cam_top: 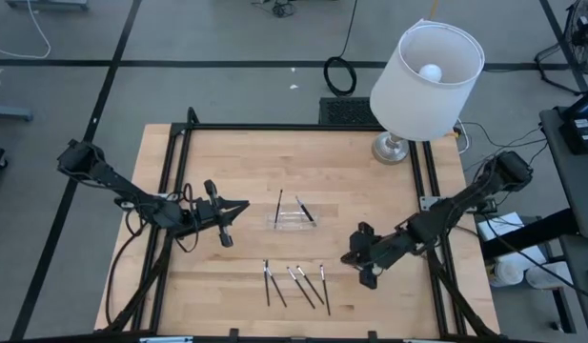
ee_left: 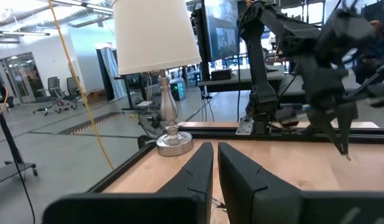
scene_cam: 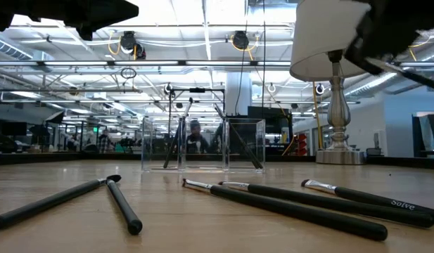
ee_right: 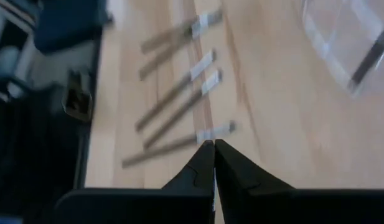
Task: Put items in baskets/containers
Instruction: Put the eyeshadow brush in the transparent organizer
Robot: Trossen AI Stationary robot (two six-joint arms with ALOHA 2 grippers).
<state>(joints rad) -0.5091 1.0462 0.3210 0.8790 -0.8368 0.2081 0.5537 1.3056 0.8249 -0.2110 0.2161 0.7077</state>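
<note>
I count five sticks (cam_top: 295, 283) lying loose on the wooden table (cam_top: 227, 162) near its front edge, fanned side by side, and two more standing slanted in the clear tray (cam_top: 294, 217) at the table's middle. One tray, one white lamp (cam_top: 422, 81) at the far right corner. Each stick is thin and dark with a pale silvery band and a small brush-like tip. The tray is see-through with upright walls. My left gripper (cam_top: 234, 207) hangs left of the tray, fingers nearly together with a slim gap, holding nothing. My right gripper (cam_top: 355, 255) sits just right of the loose sticks, fingers pressed together, empty.
</note>
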